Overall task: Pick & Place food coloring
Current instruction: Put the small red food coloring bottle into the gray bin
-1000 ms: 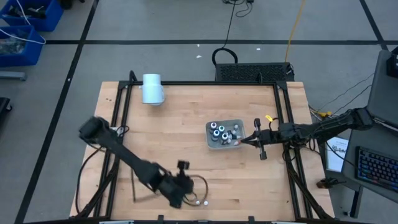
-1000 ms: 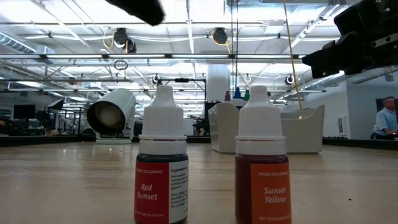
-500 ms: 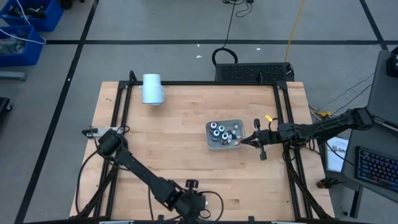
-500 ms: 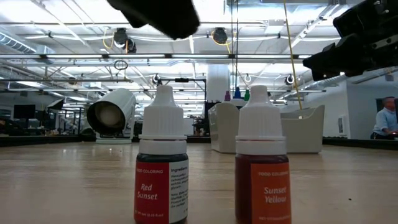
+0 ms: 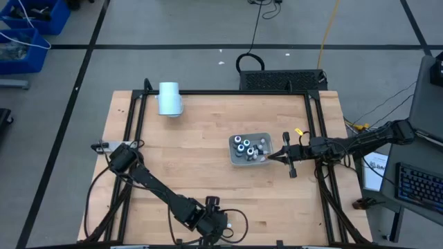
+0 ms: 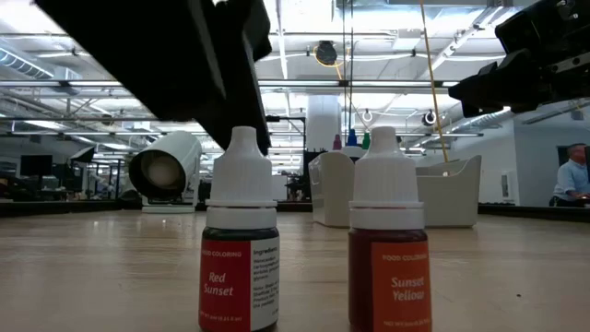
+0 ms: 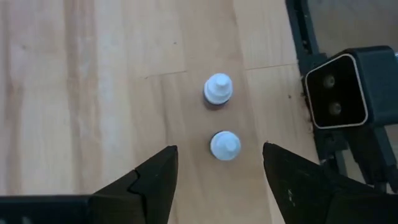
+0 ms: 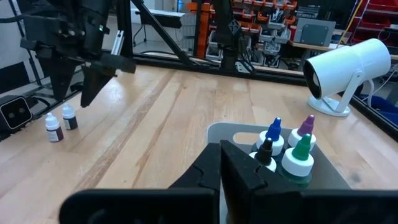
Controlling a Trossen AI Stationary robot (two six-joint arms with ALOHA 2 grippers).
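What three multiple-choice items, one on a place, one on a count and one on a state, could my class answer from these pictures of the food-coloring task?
1. Where does the tray sit?
A. right of table centre, by the right gripper
B. at the near left corner
C. on the floor

2. How many small bottles stand below the left gripper?
A. one
B. two
C. five

3. How do the left gripper's fingers stand?
A. shut on a bottle
B. open, holding nothing
C. shut on the tray

Answers:
1. A, as the high view shows.
2. B, the Red Sunset bottle and the Sunset Yellow bottle.
3. B, bare wood shows between the fingers.
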